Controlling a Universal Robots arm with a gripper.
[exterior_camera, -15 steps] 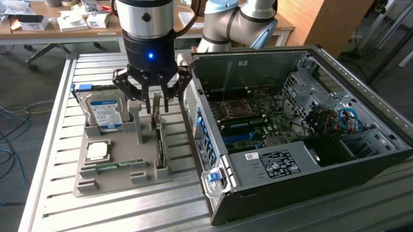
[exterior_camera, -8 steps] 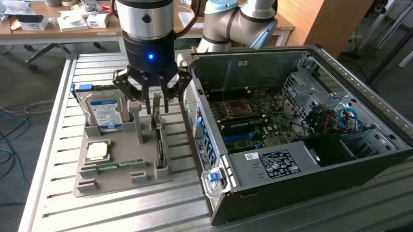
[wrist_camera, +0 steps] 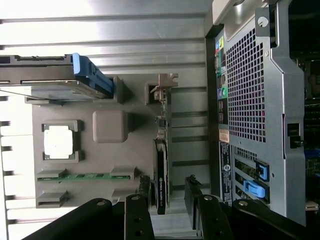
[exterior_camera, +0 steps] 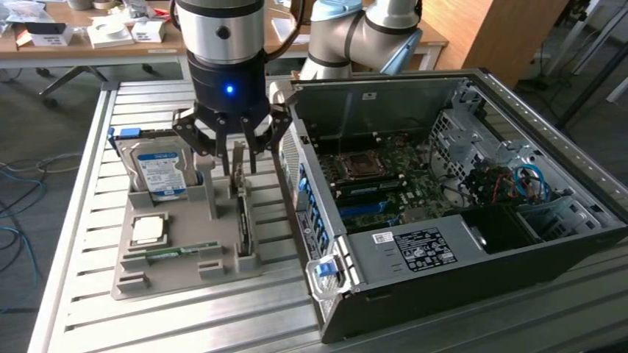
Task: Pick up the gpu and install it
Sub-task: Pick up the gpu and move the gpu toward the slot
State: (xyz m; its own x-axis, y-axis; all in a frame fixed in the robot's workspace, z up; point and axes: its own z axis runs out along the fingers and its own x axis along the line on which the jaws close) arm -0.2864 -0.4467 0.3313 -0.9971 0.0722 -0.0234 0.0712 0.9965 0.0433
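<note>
Gripper (exterior_camera: 238, 158): part open, clamped on nothing, poised directly over the gpu (exterior_camera: 243, 220), with a finger (wrist_camera: 137, 215) to either side of the card's line in the wrist view. Gpu: standing on edge in a slot of the grey holder tray (exterior_camera: 176, 273), silver bracket (wrist_camera: 165, 82) at one end, between the hard drive (exterior_camera: 160, 170) and the open computer case (exterior_camera: 442, 246). Not yet lifted; judged barely into the pick-up. Elsewhere in the tray: a cpu (exterior_camera: 147, 230) and a ram stick (exterior_camera: 182, 251), both apart from the fingers.

To do the grasp well, probably:
- keep the card centred between the pads
- come down straight to avoid knocking the thin board sideways in its slot
- close on the flat faces rather than on raised components
- reach deep enough for a firm hold before any lift

Also worth minding the case wall just beside the tray, on the exterior view's right
</note>
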